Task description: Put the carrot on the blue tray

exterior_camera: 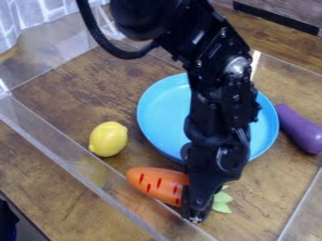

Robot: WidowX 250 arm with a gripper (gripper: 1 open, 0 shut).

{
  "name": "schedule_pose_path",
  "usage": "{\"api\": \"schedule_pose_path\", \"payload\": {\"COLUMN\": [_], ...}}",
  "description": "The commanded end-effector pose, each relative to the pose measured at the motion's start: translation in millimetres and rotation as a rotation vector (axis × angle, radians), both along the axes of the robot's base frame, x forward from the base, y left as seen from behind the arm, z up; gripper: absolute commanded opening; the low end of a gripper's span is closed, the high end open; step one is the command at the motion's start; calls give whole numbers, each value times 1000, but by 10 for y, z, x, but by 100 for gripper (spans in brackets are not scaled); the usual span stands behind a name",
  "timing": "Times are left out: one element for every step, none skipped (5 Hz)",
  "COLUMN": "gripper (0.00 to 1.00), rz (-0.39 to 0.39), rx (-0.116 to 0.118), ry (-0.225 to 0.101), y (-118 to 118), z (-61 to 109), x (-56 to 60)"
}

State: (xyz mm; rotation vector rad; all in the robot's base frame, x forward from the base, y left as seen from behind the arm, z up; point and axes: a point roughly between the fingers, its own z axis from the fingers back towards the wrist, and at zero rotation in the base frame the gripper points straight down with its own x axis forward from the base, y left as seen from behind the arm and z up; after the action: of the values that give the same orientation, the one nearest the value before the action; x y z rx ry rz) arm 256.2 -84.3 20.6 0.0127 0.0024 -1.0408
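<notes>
The carrot (156, 184) lies on the wooden table (88, 89) in the lower middle of the frame, its orange striped body pointing left and its light green leafy stub (221, 201) at the right end. It rests outside the blue tray (164, 118), just below and in front of the tray's near rim, not on it.

The black robot arm (208, 85) comes down from the top centre of the frame, crossing over the tray, and its gripper (195, 209) points downward at the carrot's thick right end, beside the green stub. The gripper's tip is dark and blurred against the carrot, so whether the jaws stand apart or are pressed on the carrot cannot be told from this view; nor is it clear whether they touch it.

A yellow lemon (108, 139) sits on the wood at the left, beside the tray's left edge and above-left of the carrot, apart from both. A purple eggplant (302, 129) lies at the right edge of the frame, next to the tray's right rim. A clear plastic wall (51, 141) runs diagonally along the lower left of the table.
</notes>
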Motion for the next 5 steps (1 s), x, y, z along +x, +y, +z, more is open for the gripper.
{"api": "schedule_pose_path", "payload": {"gripper": [0,0,0,0,0], "rz": [-61,-90,-119,-145,-182], "rx": [-20,-31,-40,-49,-59], "ry": [-6,-5,-6,-7,-8], "y": [-129,-168,-131,-85,-115], "z": [30,6,37,71,98], "x": [-19,18,-6,-17,18]}}
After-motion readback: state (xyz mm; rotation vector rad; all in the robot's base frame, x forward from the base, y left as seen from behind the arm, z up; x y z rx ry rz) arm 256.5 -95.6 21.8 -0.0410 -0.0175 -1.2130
